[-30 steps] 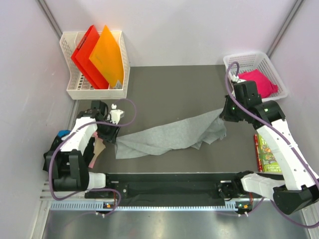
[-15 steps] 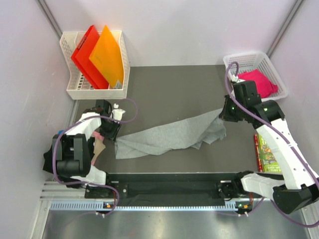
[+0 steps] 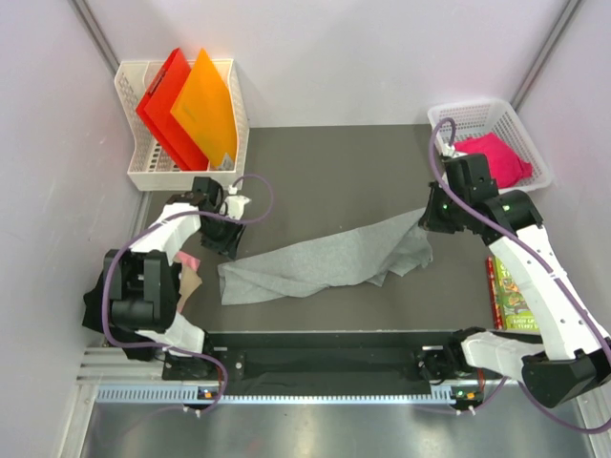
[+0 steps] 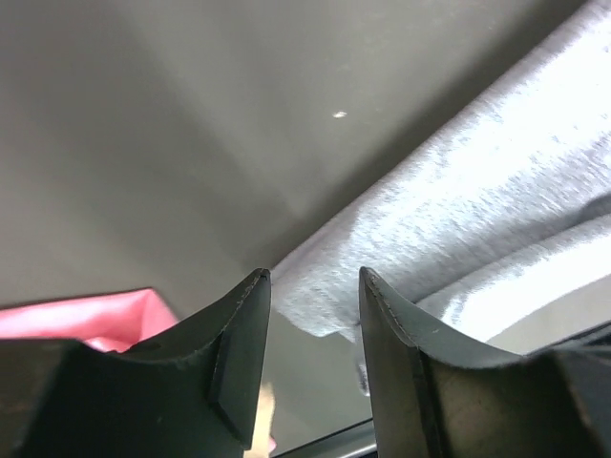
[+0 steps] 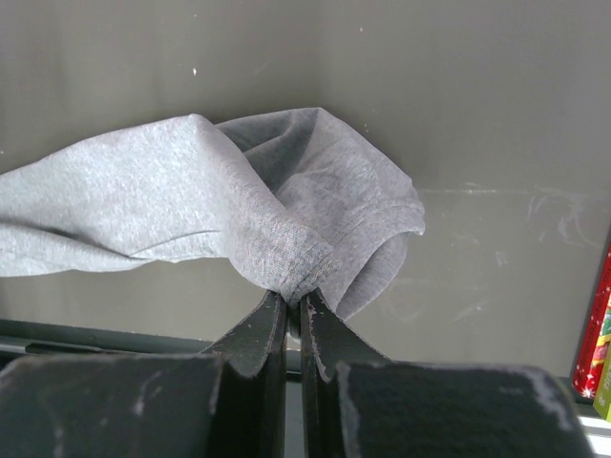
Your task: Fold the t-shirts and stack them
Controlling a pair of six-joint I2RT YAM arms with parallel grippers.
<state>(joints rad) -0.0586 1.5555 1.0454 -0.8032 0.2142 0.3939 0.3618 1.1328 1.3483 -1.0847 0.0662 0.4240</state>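
**Grey t-shirt (image 3: 325,262) strung out across the table, pinched at one end**

We see the shirt lying as a long, rumpled band on the dark table (image 3: 325,172), running from low on the left side up toward the right. At its right end the right gripper (image 3: 426,221) has its jaws closed on a bunched fold; in the wrist view the two fingers (image 5: 263,334) meet tightly, with the cloth gathered into a knot between their tips and the rest spreading away to the left.

At the left end the left gripper (image 3: 227,250) hangs just over the shirt's corner. Its jaws stand apart at a middling width and hold nothing: through the gap we see the pale edge of the cloth lying on the table beyond. A patch of something pink (image 4: 86,320) shows to one side there; we cannot tell what it is.

A pink t-shirt (image 3: 495,155) lies in the white basket (image 3: 449,116) at the far right. The green book (image 3: 511,291) lies at the table's right edge, near the right arm.
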